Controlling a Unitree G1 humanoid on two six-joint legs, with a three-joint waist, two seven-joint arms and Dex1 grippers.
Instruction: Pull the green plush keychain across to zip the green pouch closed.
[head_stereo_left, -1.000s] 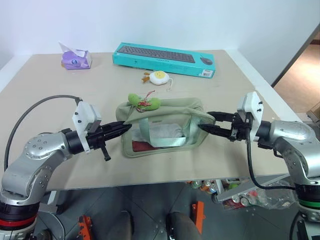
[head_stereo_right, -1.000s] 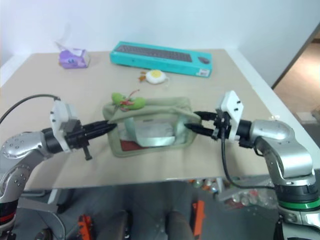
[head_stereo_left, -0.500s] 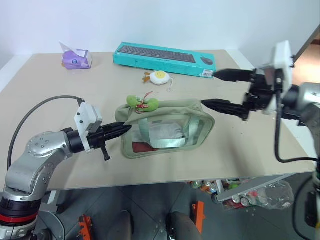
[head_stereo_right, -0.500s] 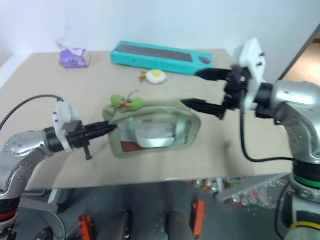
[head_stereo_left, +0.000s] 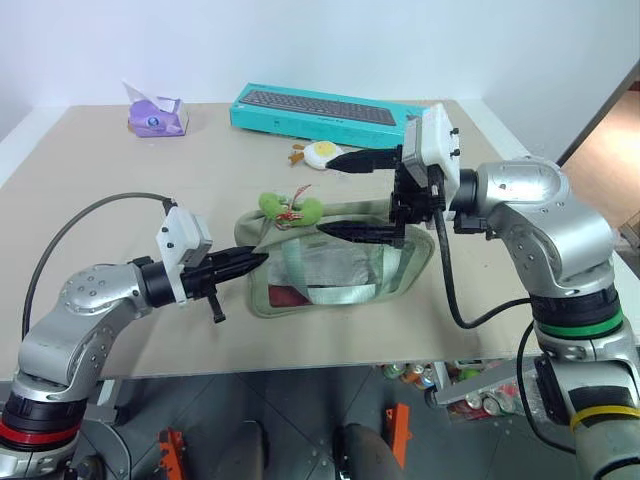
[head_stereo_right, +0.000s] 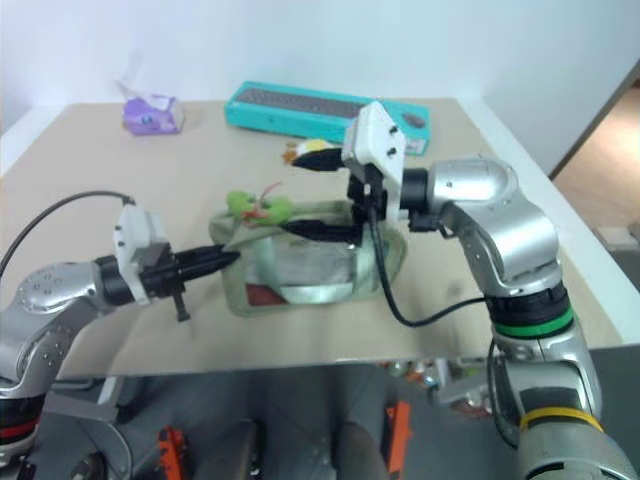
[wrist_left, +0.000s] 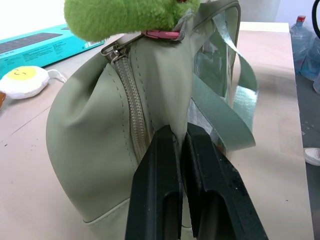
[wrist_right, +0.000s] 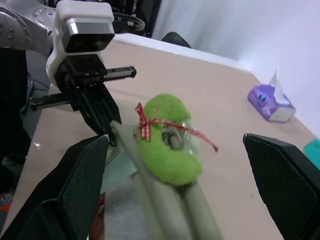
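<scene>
1. Now the right arm has swung in from the pouch's right end, where it was a second ago, to above the top of the green pouch (head_stereo_left: 335, 262); the right gripper (head_stereo_left: 348, 196) points left with its jaws spread wide, one finger over the pouch's top, the other higher, toward the far side.
2. Meanwhile the left gripper (head_stereo_left: 248, 262) has stayed at the pouch's left end, jaws closed on the fabric just beside the zipper.
3. Since then the pouch keeps its place near the middle of the surface (head_stereo_left: 120, 210), and the green plush keychain (head_stereo_left: 288, 208) still lies on its top at the left end, ahead of the right jaws and apart from them.
4. Farther off on the beige surface lie a teal keyboard box (head_stereo_left: 325, 108), a white-and-yellow egg plush (head_stereo_left: 321, 152) and, far left, a purple tissue pack (head_stereo_left: 156, 112).
5. Behind stands a pale wall; under the near right edge sit bottles on the floor.
</scene>
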